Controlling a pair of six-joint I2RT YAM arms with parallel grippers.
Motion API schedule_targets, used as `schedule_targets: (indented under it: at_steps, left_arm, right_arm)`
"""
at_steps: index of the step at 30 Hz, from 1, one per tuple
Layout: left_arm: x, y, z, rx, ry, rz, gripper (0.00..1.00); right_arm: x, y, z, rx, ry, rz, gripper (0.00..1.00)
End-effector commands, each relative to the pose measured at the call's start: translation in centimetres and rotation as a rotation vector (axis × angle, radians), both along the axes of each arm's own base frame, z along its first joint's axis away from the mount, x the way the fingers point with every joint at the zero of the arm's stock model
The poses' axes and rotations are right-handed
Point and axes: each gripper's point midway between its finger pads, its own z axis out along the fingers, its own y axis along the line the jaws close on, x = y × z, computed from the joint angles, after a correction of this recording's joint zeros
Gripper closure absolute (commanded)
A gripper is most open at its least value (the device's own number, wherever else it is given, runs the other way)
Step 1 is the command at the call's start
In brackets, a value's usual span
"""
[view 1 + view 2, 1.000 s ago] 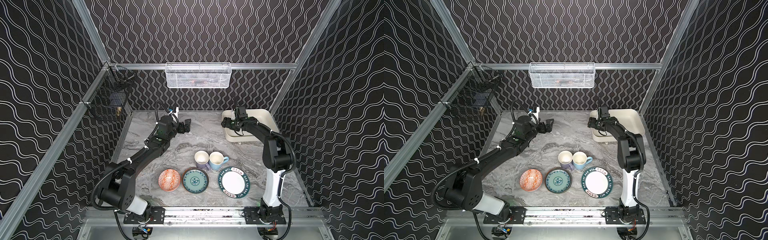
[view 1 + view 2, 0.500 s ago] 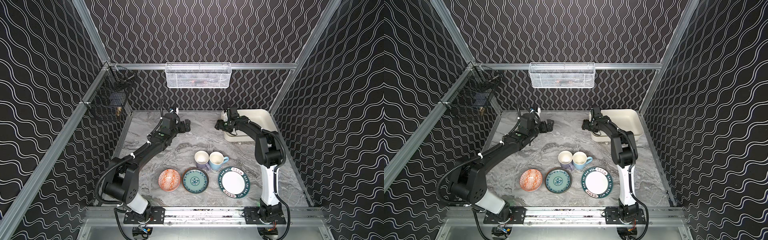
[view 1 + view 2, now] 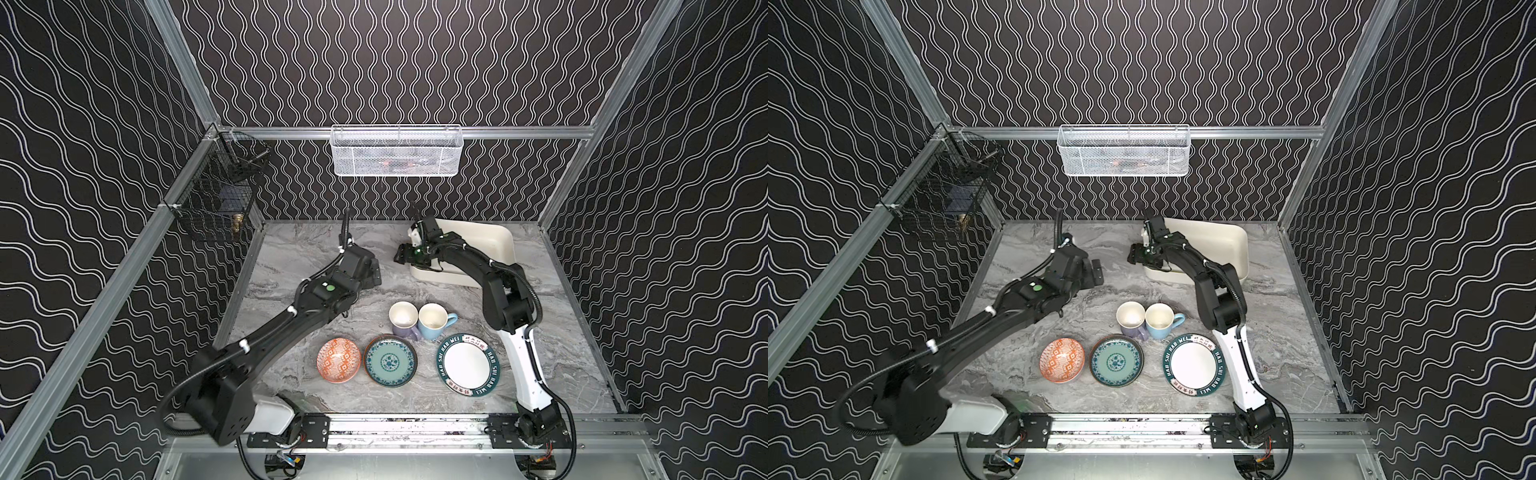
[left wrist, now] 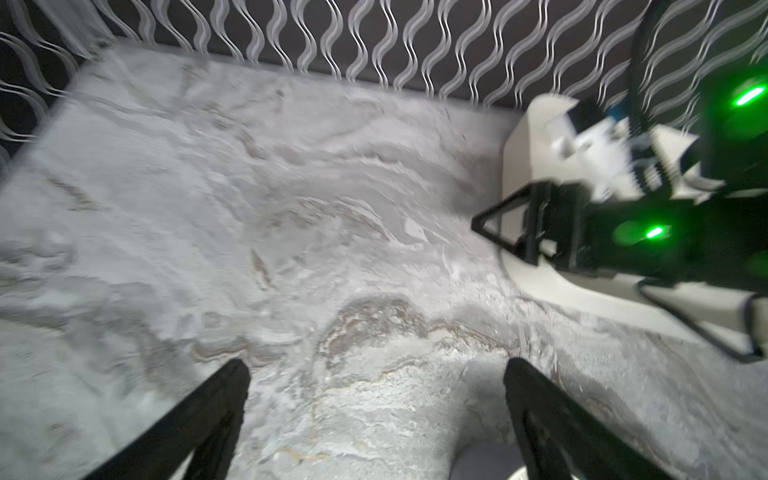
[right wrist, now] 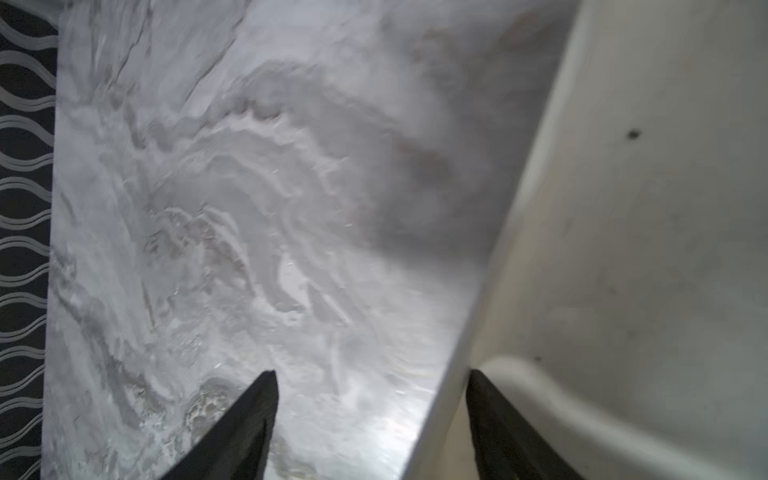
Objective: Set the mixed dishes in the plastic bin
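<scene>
Five dishes sit on the table, none visibly in the plastic bin at the far right: lilac mug, light-blue mug, orange-patterned bowl, teal plate and lettered plate, so nearly all remains. The left end effector gapes fully, empty; the right end effector is parted, empty, by the bin's left rim

Dishes in front, bin at the back right

The plastic bin sits at the back right of the table. Two mugs stand side by side, touching, in the middle. In front of them lie a bowl on the left, a plate just beside it, and another plate on the right.
</scene>
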Motion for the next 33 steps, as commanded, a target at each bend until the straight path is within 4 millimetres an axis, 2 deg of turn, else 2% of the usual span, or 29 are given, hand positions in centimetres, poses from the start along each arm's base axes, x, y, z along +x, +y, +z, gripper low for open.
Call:
schedule_targets:
  at_steps: [1, 6, 12, 15, 18, 20, 22, 26, 30, 33]
  left_arm:
    - [-1.5, 2.1, 1.4, 0.011, -0.025, 0.079, 0.01]
    - [-2.8, 3.1, 2.7, 0.01, -0.038, 0.092, 0.01]
    - [-3.7, 3.9, 2.8, 0.001, -0.046, 0.109, 0.01]
    - [-3.9, 4.1, 2.5, 0.003, -0.04, 0.114, 0.01]
    - [-4.1, 4.2, 2.3, 0.004, -0.03, 0.121, 0.01]
    - [-4.2, 4.3, 2.1, 0.004, -0.025, 0.126, 0.01]
    - [-4.3, 4.3, 2.0, 0.002, -0.022, 0.131, 0.01]
    - [-4.4, 4.3, 1.5, -0.01, -0.013, 0.132, 0.01]
    - [-4.4, 3.7, 0.9, -0.042, -0.009, 0.112, 0.01]
    - [-4.3, 2.3, 0.1, -0.073, 0.019, 0.047, 0.01]
  right_arm:
    - [-1.3, 3.0, 0.3, 0.039, 0.036, 0.048, 0.27]
    - [-2.8, 6.5, 0.9, 0.063, 0.034, 0.102, 0.26]
    - [-5.3, 9.6, 0.6, 0.083, 0.055, 0.178, 0.26]
    - [-6.2, 10.2, 0.5, 0.075, 0.057, 0.202, 0.27]
    - [-6.9, 10.0, 0.8, 0.081, 0.061, 0.218, 0.27]
    - [-7.2, 9.6, 1.3, 0.068, 0.05, 0.224, 0.26]
    - [-7.4, 9.0, 2.6, 0.05, 0.021, 0.234, 0.25]
    - [-7.5, 6.9, 7.6, 0.003, -0.088, 0.227, 0.21]
    - [-7.6, 2.9, 12.3, -0.072, -0.185, 0.145, 0.2]
    - [-8.7, -1.9, 13.4, -0.182, -0.197, 0.063, 0.23]
